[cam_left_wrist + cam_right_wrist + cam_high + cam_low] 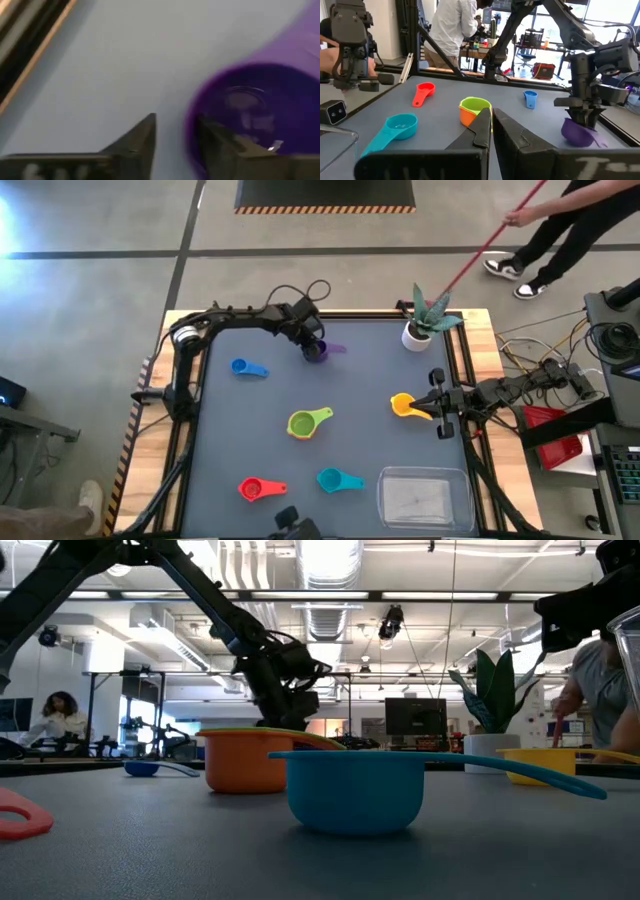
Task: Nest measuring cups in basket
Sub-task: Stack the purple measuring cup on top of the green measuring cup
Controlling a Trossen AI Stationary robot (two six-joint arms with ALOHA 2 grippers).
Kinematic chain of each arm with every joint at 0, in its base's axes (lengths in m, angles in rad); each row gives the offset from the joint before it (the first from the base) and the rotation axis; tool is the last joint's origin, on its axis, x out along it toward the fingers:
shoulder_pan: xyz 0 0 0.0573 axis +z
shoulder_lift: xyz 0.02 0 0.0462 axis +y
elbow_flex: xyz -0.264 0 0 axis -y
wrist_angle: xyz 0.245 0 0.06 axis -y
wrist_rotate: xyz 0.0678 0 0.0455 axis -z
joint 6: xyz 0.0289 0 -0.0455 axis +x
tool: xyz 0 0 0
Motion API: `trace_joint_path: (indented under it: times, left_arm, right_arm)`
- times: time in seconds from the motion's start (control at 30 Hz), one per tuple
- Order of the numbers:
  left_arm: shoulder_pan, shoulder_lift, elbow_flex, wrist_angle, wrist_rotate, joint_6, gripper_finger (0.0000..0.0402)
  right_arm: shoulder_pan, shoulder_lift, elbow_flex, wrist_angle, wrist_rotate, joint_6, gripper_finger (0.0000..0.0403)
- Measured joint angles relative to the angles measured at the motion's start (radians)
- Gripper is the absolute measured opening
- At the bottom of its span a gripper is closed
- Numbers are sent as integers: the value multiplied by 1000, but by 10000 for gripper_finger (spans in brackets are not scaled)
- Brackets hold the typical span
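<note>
Purple cup (318, 351), blue cup (243, 367), green-on-orange pair (304, 423), yellow cup (404, 405), red cup (252, 489), teal cup (332, 478); grey tabletop (370, 370); clear basket (421, 499).

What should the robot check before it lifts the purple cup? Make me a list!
1. Left gripper at the purple cup: ok.
2. One finger inside the bowl, the other finger outside the rim: ok.
3. Fingers squeezed tight on the rim: not yet, a gap shows in the left wrist view.
4. Basket ready and with room: ok, it sits near the table's front right corner.
5. Right gripper out of the way: ok, it waits shut by the yellow cup.
6. Green cup nested in the orange one: ok.
</note>
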Motion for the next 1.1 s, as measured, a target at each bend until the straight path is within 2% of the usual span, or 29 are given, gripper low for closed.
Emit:
trace_joint_path:
  times: [0.1, 0.17, 0.3, 0.43, 0.6, 0.8, 0.93, 1.1]
  left_arm:
    - [-4, -8, -10, -7, -4, -13, 28]
    - [-6, -22, -11, -27, -5, -29, 11]
    - [-31, -98, -30, -62, -6, -54, 3]
    - [-89, -249, -111, -103, -35, -120, 2]
    - [-224, -513, -326, -89, -116, -301, 1]
    - [-416, -785, -569, 89, -201, -603, 1]
    - [-521, -840, -638, 137, -305, -751, 1]
    - [-614, -803, -636, 137, -375, -878, 0]
  right_arm:
    - [0, 0, 0, 0, 0, 0, 9]
    - [0, 0, 0, 0, 0, 0, 9]
    - [0, 0, 0, 0, 0, 0, 9]
    - [0, 0, 0, 0, 0, 0, 9]
    - [0, 0, 0, 0, 0, 0, 9]
    - [0, 0, 0, 0, 0, 0, 9]
    - [0, 0, 0, 0, 0, 0, 9]
    - [0, 0, 0, 0, 0, 0, 9]
